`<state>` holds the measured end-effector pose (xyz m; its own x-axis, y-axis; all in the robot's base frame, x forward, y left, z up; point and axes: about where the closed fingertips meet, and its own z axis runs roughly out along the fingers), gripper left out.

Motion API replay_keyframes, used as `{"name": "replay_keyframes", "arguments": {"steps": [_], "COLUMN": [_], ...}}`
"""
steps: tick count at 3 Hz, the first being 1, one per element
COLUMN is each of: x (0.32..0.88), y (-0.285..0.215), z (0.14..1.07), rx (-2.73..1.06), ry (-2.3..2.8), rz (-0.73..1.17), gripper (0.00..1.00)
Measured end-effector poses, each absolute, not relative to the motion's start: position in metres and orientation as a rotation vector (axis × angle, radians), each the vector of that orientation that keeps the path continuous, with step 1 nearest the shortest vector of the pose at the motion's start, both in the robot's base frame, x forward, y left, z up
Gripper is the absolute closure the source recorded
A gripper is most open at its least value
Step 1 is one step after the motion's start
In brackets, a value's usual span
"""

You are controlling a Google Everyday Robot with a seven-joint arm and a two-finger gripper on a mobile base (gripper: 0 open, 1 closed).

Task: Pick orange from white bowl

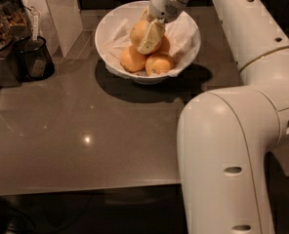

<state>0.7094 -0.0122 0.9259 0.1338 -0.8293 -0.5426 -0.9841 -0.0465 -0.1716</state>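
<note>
The white bowl [189, 52] with a crinkled white liner stands at the far middle of the grey table. In it lie smaller deep-orange fruits [133, 59] and the larger pale orange [138, 31], on top of them. My gripper [147, 35] reaches down into the bowl from the upper right. Its cream fingers [151, 38] sit around the pale orange, one finger across its front, the other hidden behind. The orange still rests low in the bowl, against the other fruits.
A black cup [35, 57] with utensils and a dark appliance [0, 43] stand at the far left. A pale upright panel [61, 13] is behind them. My large white arm [232, 145] fills the right side. The table's front edge [86, 186] runs across the lower left.
</note>
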Motion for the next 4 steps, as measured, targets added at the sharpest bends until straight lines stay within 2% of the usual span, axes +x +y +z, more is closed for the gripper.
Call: {"name": "replay_keyframes", "arguments": {"steps": [1, 3, 4], "x": [0.69, 0.599, 0.557], "y": [-0.029, -0.059, -0.068], "z": [0.952, 1.029, 1.036], "rx": [-1.897, -1.67, -1.55], "ry": [1.689, 1.495, 1.457], "rz": [0.38, 0.42, 0.438], "gripper": [1.0, 1.0, 1.0]}}
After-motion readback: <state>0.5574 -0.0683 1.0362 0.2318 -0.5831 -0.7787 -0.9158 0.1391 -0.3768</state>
